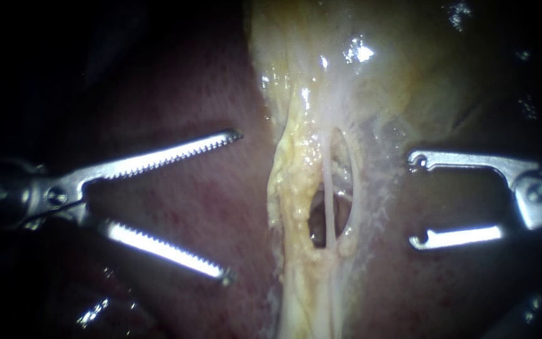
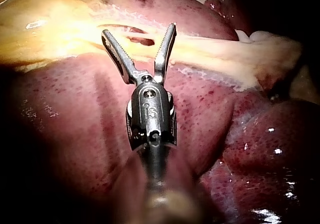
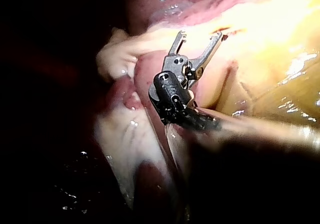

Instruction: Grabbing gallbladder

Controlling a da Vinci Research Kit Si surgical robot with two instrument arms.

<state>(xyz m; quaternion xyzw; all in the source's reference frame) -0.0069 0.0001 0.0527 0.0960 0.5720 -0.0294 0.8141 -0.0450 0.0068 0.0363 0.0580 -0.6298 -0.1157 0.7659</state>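
Flanking one pale yellow strip of tissue, two instruments face each other across the endoscope view, and neither holds anything. The left instrument comes in from the left with its claw spread wide, two toothed halves with bare liver showing between them. The right instrument comes in from the right with its claw also open, two slimmer halves lying nearly parallel and hooked at the tips. Both claws stand apart from the strip, one on each side. The single gallbladder, a glistening yellow-tan body, fills the upper middle and upper right of the endoscope view and narrows down into the strip. Midway down the strip is one oval opening, and one thin pale strand runs lengthwise through it. Dark red liver lies to both sides of the strip and under both instruments. In the left wrist view the open claw points at the yellow band ahead of it; in the right wrist view the other open claw points at the brightly lit yellow tissue.
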